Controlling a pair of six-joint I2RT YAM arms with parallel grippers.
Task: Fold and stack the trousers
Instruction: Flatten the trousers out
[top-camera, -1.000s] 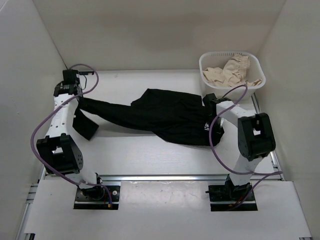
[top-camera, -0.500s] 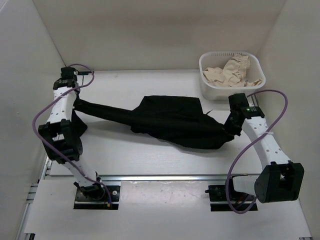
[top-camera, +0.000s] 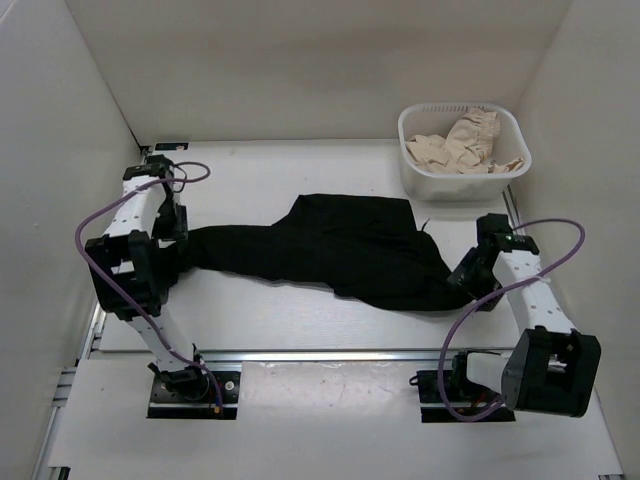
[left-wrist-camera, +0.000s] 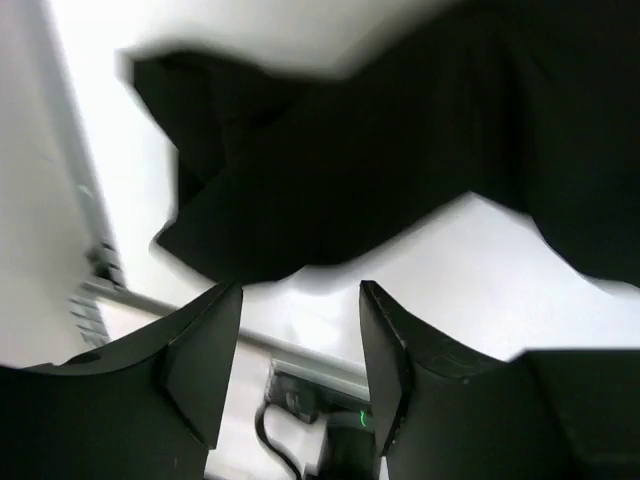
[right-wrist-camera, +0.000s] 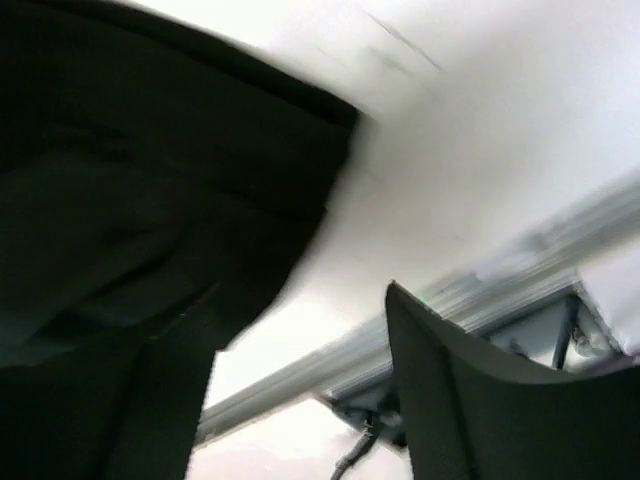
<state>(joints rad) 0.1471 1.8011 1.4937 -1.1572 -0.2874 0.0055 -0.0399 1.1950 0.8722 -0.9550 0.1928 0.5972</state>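
The black trousers (top-camera: 340, 245) lie spread flat across the middle of the table, one leg end reaching left and the wide part at the right. My left gripper (top-camera: 175, 240) hovers at the left leg end. In the left wrist view it (left-wrist-camera: 300, 292) stands open and empty, with the trousers (left-wrist-camera: 350, 170) just beyond the fingertips. My right gripper (top-camera: 468, 282) is at the right edge of the cloth. In the right wrist view it (right-wrist-camera: 300, 335) is open, with the trousers (right-wrist-camera: 150, 180) beside the left finger and nothing pinched.
A white basket (top-camera: 412, 165) with a beige ruffled cloth (top-camera: 465, 140) stands at the back right. A metal rail (top-camera: 330, 355) runs along the near table edge. White walls close in on the left, right and back.
Both grippers have opened and let go of the trousers, which dropped flat onto the table. Both arms moved toward the near side; the left leg end is no longer lifted.
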